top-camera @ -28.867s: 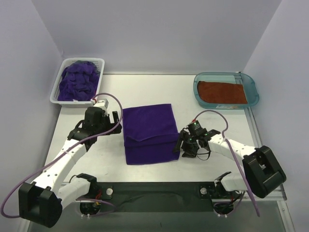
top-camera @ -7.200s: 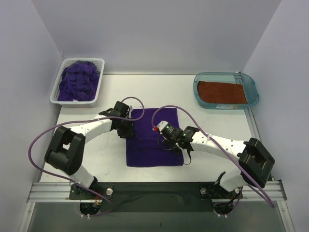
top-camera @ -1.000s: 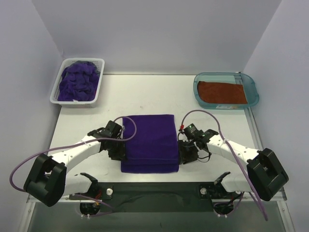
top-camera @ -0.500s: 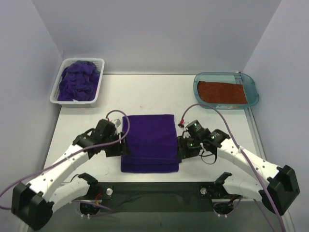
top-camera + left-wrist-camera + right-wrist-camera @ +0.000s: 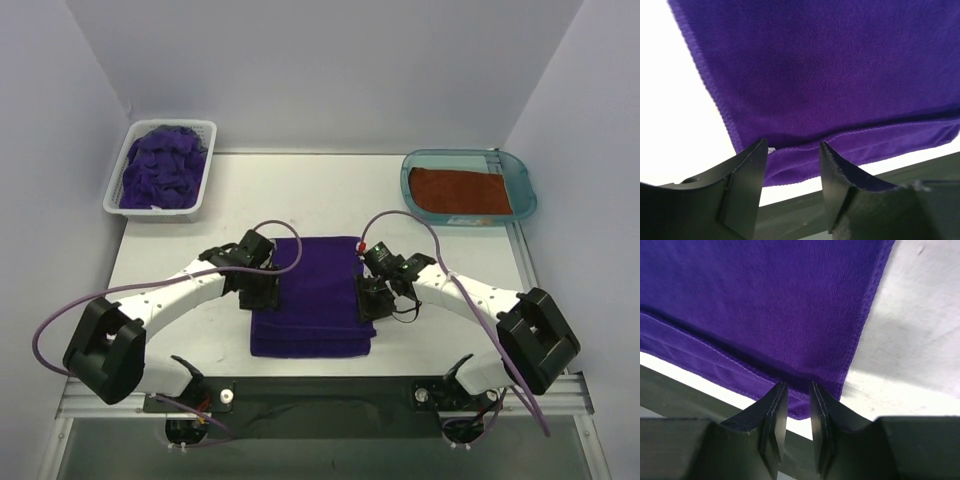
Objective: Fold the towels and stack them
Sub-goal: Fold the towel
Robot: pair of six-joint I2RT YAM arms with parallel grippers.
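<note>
Folded purple towel (image 5: 312, 295) at the frame's lower centre. The left gripper (image 5: 264, 292) sits at its left edge, jaws apart with the towel's edge between them. The right gripper (image 5: 367, 296) sits at its right edge, jaws almost together; whether they pinch cloth cannot be told. To finish the fold well, both sides should be evened before any lift. The towel lies flat in layers, a lower hem protruding along its near edge, and the pile is matte.

White table (image 5: 320, 195), pale lilac walls (image 5: 320, 70)
</note>
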